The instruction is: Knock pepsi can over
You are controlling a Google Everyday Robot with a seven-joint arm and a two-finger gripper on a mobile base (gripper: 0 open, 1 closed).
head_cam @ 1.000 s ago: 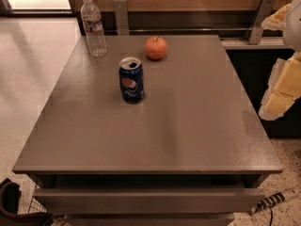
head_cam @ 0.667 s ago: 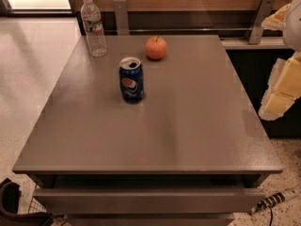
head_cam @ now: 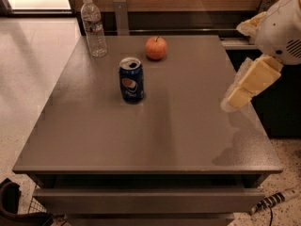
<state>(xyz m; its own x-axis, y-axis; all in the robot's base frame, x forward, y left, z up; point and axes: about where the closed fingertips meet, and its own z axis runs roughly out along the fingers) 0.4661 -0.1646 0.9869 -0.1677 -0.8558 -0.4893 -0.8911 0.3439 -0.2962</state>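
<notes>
The pepsi can (head_cam: 131, 79) is dark blue with a round logo and a silver top. It stands upright on the grey table (head_cam: 155, 135), left of the middle and towards the back. My gripper (head_cam: 245, 86) is a pale cream piece under a white arm housing. It hangs over the table's right edge, far to the right of the can and not touching it.
A clear plastic water bottle (head_cam: 93, 28) stands at the table's back left corner. An orange-red apple (head_cam: 156, 48) sits behind and right of the can. A wooden wall with metal brackets runs behind the table. A cable (head_cam: 274, 200) lies on the floor at the lower right.
My gripper has moved a little to the left, in over the table's right edge. The can, bottle and apple have not moved.
</notes>
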